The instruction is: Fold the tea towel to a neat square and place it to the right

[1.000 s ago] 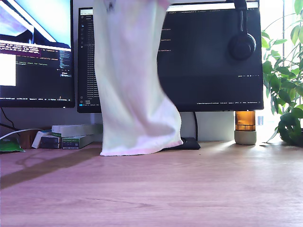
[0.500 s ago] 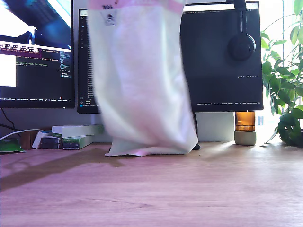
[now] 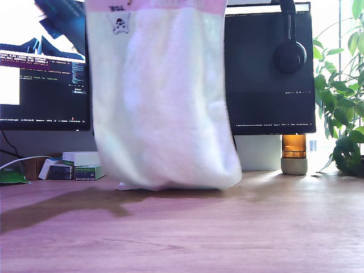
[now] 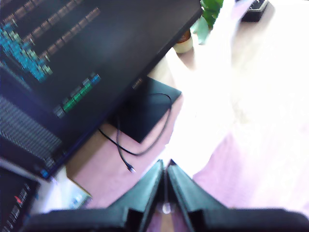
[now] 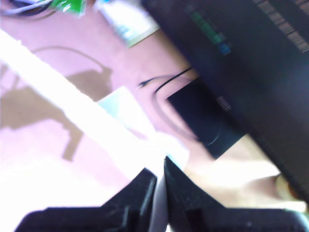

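The tea towel (image 3: 162,102) hangs as a wide white sheet in the middle of the exterior view, with a pink band along its top and a small dark mark (image 3: 119,24) near its upper corner on the exterior view's left. Its lower edge rests on the wooden desk (image 3: 227,227). Both grippers are above the exterior view's frame. In the first wrist view my first gripper (image 4: 165,166) is shut on the towel (image 4: 212,96), which drops bright white below it. In the second wrist view my second gripper (image 5: 161,174) pinches another part of the towel's (image 5: 72,101) top edge.
Two monitors (image 3: 273,74) stand behind the towel, headphones (image 3: 291,54) hanging on one. A leafy plant (image 3: 344,96) and an amber jar (image 3: 294,152) are at the exterior view's right. Small boxes (image 3: 85,165) and cables sit at its left. A black monitor base (image 4: 145,111) lies under the screen.
The hanging towel has spread wider and swung closer to the exterior camera. Its printed mark moved toward that view's left, and its lower edge now sits fuller on the desk.
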Available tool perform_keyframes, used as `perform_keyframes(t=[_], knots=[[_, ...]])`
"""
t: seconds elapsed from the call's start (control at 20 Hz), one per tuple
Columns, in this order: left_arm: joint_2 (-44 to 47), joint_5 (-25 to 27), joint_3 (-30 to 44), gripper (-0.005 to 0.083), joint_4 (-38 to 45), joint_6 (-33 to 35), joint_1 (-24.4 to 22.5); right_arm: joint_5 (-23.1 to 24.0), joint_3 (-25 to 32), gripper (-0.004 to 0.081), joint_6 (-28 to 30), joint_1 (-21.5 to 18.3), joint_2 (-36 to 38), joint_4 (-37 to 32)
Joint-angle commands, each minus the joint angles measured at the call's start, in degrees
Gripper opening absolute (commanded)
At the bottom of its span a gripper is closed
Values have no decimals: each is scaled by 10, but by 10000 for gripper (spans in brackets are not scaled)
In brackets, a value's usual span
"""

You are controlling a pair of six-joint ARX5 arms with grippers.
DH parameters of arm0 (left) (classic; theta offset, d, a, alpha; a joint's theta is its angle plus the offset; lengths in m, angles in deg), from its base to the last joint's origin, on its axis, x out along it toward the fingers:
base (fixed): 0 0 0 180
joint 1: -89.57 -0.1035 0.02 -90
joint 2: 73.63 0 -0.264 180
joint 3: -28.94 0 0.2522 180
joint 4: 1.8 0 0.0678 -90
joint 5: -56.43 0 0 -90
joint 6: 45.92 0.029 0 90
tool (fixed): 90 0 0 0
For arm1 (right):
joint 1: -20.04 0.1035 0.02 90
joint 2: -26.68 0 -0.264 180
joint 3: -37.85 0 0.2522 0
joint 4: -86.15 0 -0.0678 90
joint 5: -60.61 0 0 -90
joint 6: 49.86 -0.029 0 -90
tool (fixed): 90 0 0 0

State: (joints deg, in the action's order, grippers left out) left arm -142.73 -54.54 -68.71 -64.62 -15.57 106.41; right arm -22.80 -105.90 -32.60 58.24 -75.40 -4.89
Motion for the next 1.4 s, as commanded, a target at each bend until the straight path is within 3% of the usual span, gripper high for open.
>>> perform_keyframes(t=[0.0, 0.1, 0.3, 0.45, 0.65, 0.8, 1.0, 1.1, 1.35], knots=[[47, 19, 67, -20, -1, -14, -17, 30, 43, -12, -10, -7, 39, 14], [89, 19, 129, -20, 8, -23, -17, 35, 115, -12, -21, 4, 69, -9], [163, 15, 209, -20, 6, -50, -17, 45, 346, -12, -54, 20, 193, -97], [200, -38, 259, -20, -16, -81, 0, 45, 517, -12, -89, 42, 299, -142], [216, -57, 342, -20, -42, -116, 40, 42, 671, -12, -160, 78, 401, -169], [215, -67, 384, -20, -49, -150, 88, 27, 752, -12, -221, 115, 444, -184], [210, -66, 386, -20, -50, -193, 156, 8, 829, -12, -293, 182, 454, -211], [198, -66, 386, -20, -52, -214, 186, 7, 851, -12, -315, 215, 454, -213], [149, -88, 386, -20, -82, -257, 263, -50, 859, -12, -374, 293, 454, -176]])
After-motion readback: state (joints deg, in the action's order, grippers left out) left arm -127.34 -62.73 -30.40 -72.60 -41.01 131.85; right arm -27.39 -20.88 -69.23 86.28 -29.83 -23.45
